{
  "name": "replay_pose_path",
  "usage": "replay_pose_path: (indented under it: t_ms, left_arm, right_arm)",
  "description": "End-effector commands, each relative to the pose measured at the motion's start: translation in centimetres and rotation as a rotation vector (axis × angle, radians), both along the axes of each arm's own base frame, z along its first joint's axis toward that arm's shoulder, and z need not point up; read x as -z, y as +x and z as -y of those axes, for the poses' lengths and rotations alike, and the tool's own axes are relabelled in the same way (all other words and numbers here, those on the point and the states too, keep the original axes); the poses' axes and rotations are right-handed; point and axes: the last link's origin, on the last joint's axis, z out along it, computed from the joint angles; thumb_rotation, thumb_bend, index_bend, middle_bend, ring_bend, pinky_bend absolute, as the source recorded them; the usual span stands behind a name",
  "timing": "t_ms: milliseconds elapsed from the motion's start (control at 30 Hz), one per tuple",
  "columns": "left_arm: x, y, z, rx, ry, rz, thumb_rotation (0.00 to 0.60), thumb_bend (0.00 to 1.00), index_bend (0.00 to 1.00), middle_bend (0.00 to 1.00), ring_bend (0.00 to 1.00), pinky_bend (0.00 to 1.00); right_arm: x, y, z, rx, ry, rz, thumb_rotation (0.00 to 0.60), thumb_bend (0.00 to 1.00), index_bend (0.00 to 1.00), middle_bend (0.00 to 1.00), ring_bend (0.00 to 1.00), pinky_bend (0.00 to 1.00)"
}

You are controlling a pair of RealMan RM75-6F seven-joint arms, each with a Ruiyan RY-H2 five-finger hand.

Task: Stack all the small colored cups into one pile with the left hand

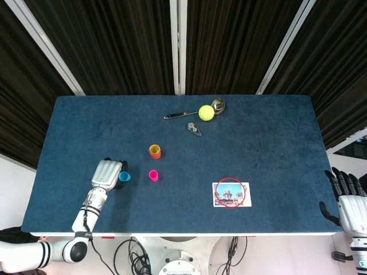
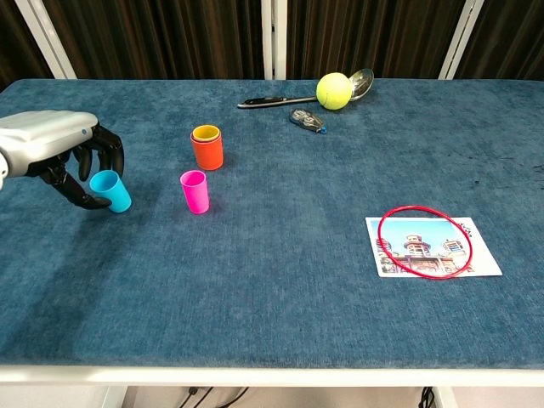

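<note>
At the left of the chest view the left hand (image 2: 59,153) had its fingers (image 2: 104,155) wrapped round the blue cup (image 2: 110,190), slightly tilted; the pink cup (image 2: 195,191) and orange stack (image 2: 206,146) lay to its right.

The left hand (image 2: 53,153), silver-backed with black fingers (image 2: 109,153), reaches in from the table's 8 o'clock corner, its forearm angling toward 1 o'clock in the head view. The fingers curl downward around a small cyan plastic cup (image 2: 110,189), the thumb pressing it from the near side, and the cup sits tilted in the grasp. The right hand (image 1: 347,200) hangs off the table's 4 o'clock edge, black fingers straight and slightly spread, holding nothing.
</note>
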Motion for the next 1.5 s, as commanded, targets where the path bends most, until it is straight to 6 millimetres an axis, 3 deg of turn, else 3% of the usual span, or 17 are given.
replay_pose_path:
  t_ms: [33, 267, 533, 800, 1133, 1500]
  left_arm:
    - [-0.1, 0.2, -0.2, -0.012, 0.005, 0.021, 0.6, 0.25, 0.5, 0.51, 0.52, 0.34]
    - [-1.0, 1.3, -0.6, -0.003, 0.024, 0.055, 0.6, 0.26, 0.5, 0.51, 0.53, 0.34]
    - [-2.2, 6.1, -3.1, 0.042, 0.067, 0.136, 0.6, 0.26, 0.5, 0.52, 0.53, 0.34]
    - [-1.3, 9.4, -6.1, 0.045, 0.088, 0.151, 0.6, 0.26, 0.5, 0.52, 0.52, 0.34]
    - [0.6, 10.7, -8.4, 0.012, 0.094, 0.161, 0.6, 0.26, 0.5, 0.52, 0.52, 0.34]
    - [1.8, 9.8, -8.9, -0.012, 0.087, 0.15, 0.6, 0.26, 0.5, 0.52, 0.52, 0.35]
  right_arm:
    - [0.0, 0.0, 0.0, 0.001, 0.0, 0.0, 0.6, 0.33, 0.0, 0.0, 0.0, 0.0]
    - [-0.1, -0.1, 0.0, 0.001, -0.003, 0.002, 0.6, 0.33, 0.0, 0.0, 0.0, 0.0]
    - [-0.1, 0.1, -0.1, -0.007, -0.005, 0.006, 0.6, 0.33, 0.0, 0.0, 0.0, 0.0]
    - [-0.2, -0.1, -0.3, -0.005, -0.007, 0.012, 0.6, 0.33, 0.0, 0.0, 0.0, 0.0]
    - [-0.4, -0.6, -0.5, 0.001, -0.011, 0.027, 0.6, 0.33, 0.0, 0.0, 0.0, 0.0]
    - [-0.5, -0.8, -0.5, 0.002, -0.015, 0.032, 0.6, 0.33, 0.0, 0.0, 0.0, 0.0]
